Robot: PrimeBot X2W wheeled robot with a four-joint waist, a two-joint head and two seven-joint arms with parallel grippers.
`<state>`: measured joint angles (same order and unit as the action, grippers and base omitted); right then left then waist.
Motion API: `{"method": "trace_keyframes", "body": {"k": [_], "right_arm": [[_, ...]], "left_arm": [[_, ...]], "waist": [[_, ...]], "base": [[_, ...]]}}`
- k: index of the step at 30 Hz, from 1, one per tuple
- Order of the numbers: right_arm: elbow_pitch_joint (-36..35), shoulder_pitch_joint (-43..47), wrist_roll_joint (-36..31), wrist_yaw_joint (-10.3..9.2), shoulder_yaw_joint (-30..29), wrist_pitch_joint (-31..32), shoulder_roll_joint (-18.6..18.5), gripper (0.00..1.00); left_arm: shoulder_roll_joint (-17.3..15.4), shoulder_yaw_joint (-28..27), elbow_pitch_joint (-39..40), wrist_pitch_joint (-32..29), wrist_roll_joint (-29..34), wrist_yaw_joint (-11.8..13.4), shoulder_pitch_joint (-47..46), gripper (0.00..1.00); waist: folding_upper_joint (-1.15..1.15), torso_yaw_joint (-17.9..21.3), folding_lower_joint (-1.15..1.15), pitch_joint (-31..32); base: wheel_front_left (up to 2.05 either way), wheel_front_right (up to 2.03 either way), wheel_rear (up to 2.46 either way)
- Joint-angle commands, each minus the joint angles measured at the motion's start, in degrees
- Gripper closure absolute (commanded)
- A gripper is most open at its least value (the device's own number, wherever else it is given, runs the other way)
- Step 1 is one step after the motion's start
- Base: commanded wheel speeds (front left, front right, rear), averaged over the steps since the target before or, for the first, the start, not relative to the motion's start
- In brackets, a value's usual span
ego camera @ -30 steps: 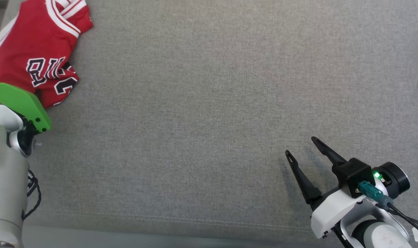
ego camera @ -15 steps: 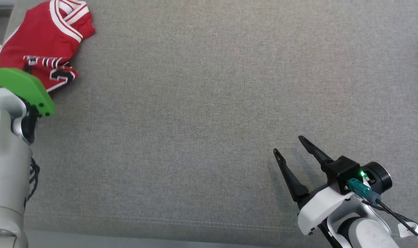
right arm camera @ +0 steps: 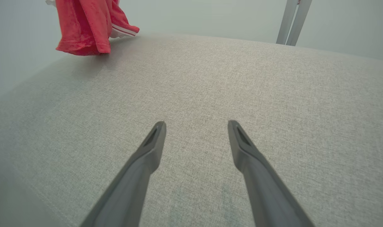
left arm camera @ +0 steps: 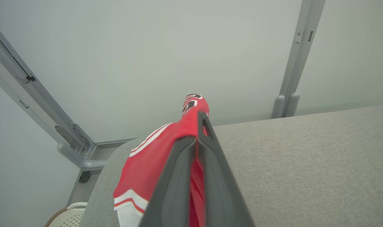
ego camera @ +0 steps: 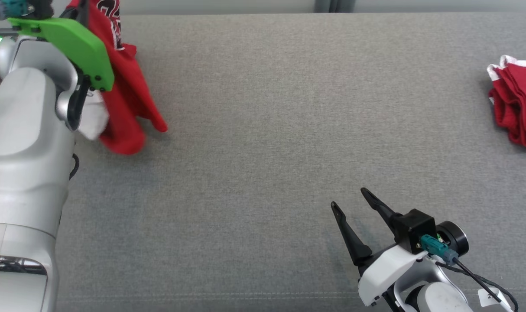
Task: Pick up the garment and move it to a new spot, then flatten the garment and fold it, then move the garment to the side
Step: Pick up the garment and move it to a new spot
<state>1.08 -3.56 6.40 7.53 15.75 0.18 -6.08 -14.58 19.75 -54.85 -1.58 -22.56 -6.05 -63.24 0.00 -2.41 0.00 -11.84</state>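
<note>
Step in hand: pick-up and carry to new spot. Left gripper (left arm camera: 197, 129) clamped on red garment (ego camera: 126, 104), hanging over table (ego camera: 263, 108) far-left corner, hem contact unclear. Right gripper (ego camera: 349, 197) spread, empty, near table front edge. Next, likely: carry to table middle, lower, release.

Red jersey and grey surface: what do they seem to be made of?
The red jersey looks like soft, matte knit fabric, perhaps polyester: it hangs in limp folds. The grey surface looks like woven upholstery cloth: fine heathered weave, stitched seam near its front edge.
</note>
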Motion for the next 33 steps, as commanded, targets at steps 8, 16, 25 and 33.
{"method": "trace_keyframes", "body": {"k": [8, 16, 25, 33], "right_arm": [[3.1, 0.7, 1.1, -0.09, 0.7, -2.5, 1.3, 0.0], [5.2, 0.5, 1.8, -0.09, 0.9, -4.4, 2.4, 0.0], [6.5, -1.1, 2.0, -0.08, -0.1, -6.7, 3.0, 0.0], [7.5, -2.1, 1.9, -0.09, 0.3, -7.5, 3.2, 0.0]], "left_arm": [[4.1, 3.7, 7.2, -1.8, 0.3, -0.7, -1.8, 1.0], [8.8, 5.7, 15.3, -2.1, -2.5, -1.0, -1.0, 1.0], [10.5, 9.0, 19.6, -5.6, -10.1, -1.3, 3.8, 1.0], [1.9, 9.3, 13.7, -8.0, -7.0, 2.8, 10.3, 1.0]], "waist": [[0.0, 9.4, 0.0, 6.6], [0.0, 16.0, 0.0, 6.4], [0.0, 17.5, 0.0, 2.6], [0.0, 16.1, 0.0, 0.5]], "base": [[0.0, 0.0, 0.0], [0.0, 0.0, 0.0], [0.0, 0.0, 0.0], [0.0, 0.0, 0.0]]}}
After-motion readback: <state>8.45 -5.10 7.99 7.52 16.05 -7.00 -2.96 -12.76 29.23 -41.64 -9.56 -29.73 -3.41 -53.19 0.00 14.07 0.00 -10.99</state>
